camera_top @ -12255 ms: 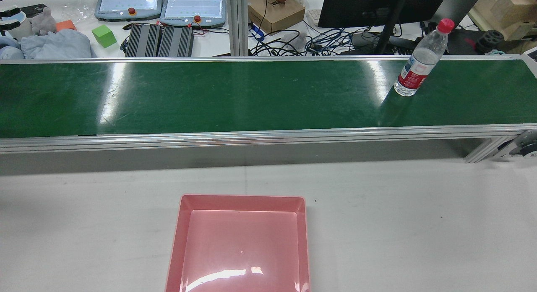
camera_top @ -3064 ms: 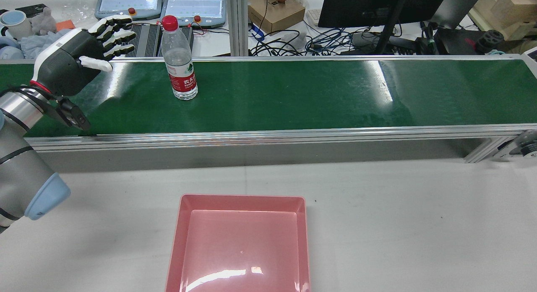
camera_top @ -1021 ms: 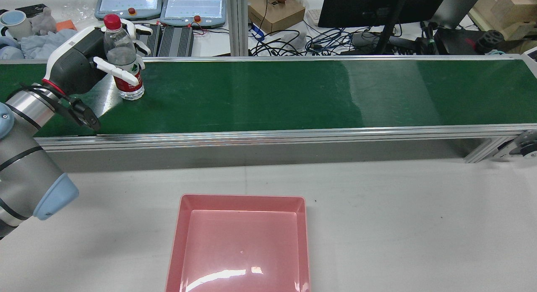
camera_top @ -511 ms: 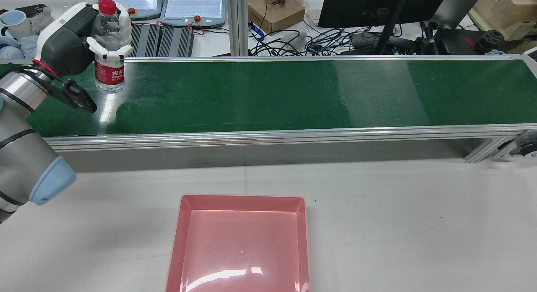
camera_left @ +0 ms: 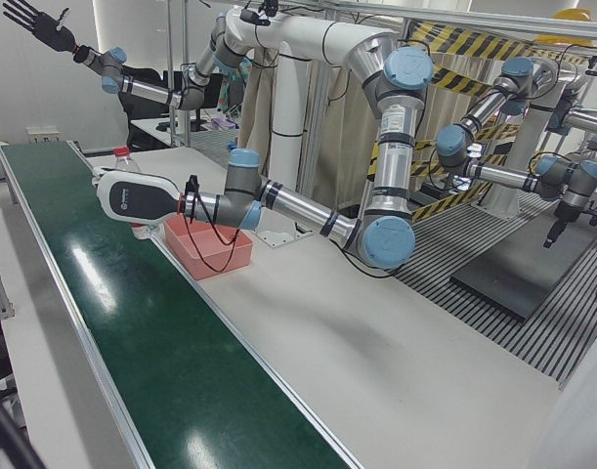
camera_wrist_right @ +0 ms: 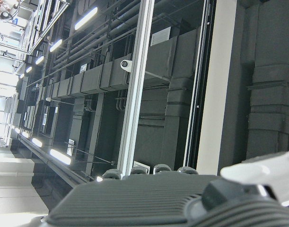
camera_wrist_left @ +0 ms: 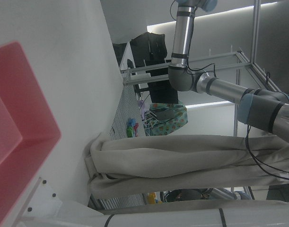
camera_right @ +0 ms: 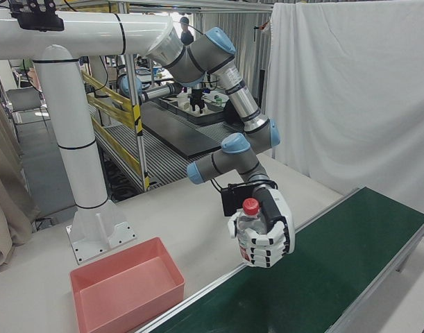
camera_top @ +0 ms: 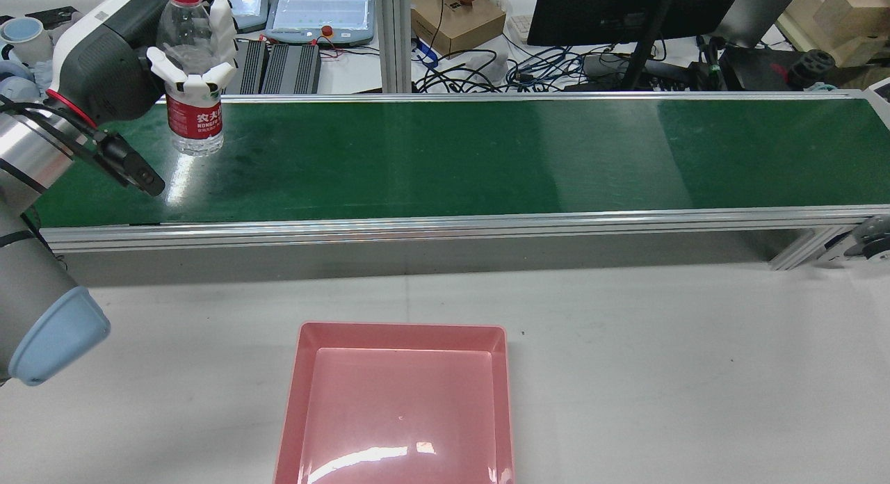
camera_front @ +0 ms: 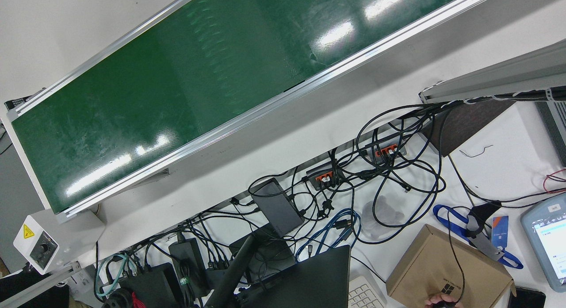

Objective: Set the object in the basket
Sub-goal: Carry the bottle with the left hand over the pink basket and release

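Your left hand (camera_top: 125, 53) has its fingers wrapped round the bottle (camera_top: 195, 81), held upright just above the belt's (camera_top: 445, 157) left end so it clears the rail toward the basket (camera_top: 400, 331) on the desk; right hand state: open and empty.

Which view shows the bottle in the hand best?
Rear view: the bottle is large and upright, label readable, left hand wrapped round its middle. Right-front view shows the cap and fingers from the front. Left-front view shows only the bottle's top and base behind the hand. The others miss it.
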Controlling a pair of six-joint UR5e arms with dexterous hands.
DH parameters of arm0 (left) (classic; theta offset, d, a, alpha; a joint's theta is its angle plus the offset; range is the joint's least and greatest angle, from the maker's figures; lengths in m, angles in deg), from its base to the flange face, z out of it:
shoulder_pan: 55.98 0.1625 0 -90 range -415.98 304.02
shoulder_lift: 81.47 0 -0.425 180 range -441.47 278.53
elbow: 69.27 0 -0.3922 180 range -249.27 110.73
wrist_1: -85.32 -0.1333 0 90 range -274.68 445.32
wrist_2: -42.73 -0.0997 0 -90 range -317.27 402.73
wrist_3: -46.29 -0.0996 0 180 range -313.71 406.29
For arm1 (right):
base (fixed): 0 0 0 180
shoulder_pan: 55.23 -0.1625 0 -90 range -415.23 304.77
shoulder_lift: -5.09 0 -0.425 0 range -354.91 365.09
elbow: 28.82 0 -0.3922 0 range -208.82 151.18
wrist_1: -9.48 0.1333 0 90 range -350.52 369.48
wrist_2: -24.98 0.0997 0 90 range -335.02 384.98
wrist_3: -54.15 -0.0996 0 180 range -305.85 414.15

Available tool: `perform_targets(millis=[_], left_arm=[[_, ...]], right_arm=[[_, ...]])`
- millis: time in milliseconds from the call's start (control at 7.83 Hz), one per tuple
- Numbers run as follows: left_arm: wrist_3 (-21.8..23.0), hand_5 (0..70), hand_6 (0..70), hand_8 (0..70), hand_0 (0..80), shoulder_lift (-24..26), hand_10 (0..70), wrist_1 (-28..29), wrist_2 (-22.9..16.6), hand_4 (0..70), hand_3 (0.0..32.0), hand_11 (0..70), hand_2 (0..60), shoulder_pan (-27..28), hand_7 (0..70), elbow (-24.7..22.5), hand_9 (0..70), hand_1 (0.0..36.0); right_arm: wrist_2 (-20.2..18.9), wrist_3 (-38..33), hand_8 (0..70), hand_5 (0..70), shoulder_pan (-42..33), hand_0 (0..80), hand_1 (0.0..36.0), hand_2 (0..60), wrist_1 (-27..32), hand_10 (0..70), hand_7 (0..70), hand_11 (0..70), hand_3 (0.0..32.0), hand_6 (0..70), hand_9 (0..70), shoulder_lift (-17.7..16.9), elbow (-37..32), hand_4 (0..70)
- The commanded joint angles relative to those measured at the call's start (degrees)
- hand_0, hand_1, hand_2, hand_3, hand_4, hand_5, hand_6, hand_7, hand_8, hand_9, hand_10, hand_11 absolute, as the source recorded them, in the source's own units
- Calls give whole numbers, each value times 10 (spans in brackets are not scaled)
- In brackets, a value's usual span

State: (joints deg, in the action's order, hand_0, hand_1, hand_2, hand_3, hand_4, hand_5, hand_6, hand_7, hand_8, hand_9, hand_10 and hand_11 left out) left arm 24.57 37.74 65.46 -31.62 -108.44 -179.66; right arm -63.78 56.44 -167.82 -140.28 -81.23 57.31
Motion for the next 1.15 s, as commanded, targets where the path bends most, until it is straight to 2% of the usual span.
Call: perform_targets(millis=[0,128,255,383,511,638,766,894,1021], left_arm=[[-5,700,700,700,800,-6,700,-78,3,491,0,700,539,94,700,-122,700,360],[-47,700,700,700,800,-6,700,-103,6,431,0,700,499,133,700,-154,700,360],[-85,700,700,700,800,-6,700,-123,37,379,0,700,456,183,700,-191,700,360],[-115,700,700,700,800,-6,700,-137,89,372,0,700,449,247,700,-231,700,360],[-133,700,700,700,800,-22,700,-153,104,347,0,700,410,267,700,-272,700,360],[-136,700,700,700,800,-82,700,-122,117,294,0,700,352,276,700,-299,700,360],[-136,700,700,700,800,-143,700,-76,146,283,0,700,331,286,700,-326,700,360],[-137,700,619,700,800,-167,700,-51,156,184,0,700,14,299,694,-346,700,257],[-141,700,547,700,620,-159,700,-41,157,109,0,700,0,311,698,-348,700,17]], right_arm=[[0,0,0,0,0,0,0,0,0,0,0,0,0,0,0,0,0,0],[0,0,0,0,0,0,0,0,0,0,0,0,0,0,0,0,0,0],[-1,0,0,0,0,0,0,0,0,0,0,0,0,0,0,0,0,0],[0,0,0,0,0,0,0,0,0,0,0,0,0,0,0,0,-1,0],[0,0,0,0,0,0,0,0,0,0,0,0,0,0,0,0,-1,0],[0,0,0,0,0,0,0,0,0,0,0,0,0,0,0,0,-1,0],[0,0,0,0,0,0,0,0,0,0,0,0,0,0,0,0,-1,0],[0,0,0,0,0,0,0,0,0,0,0,0,0,0,0,0,-1,0],[0,0,0,0,0,0,0,0,0,0,0,0,0,0,0,0,-1,0]])
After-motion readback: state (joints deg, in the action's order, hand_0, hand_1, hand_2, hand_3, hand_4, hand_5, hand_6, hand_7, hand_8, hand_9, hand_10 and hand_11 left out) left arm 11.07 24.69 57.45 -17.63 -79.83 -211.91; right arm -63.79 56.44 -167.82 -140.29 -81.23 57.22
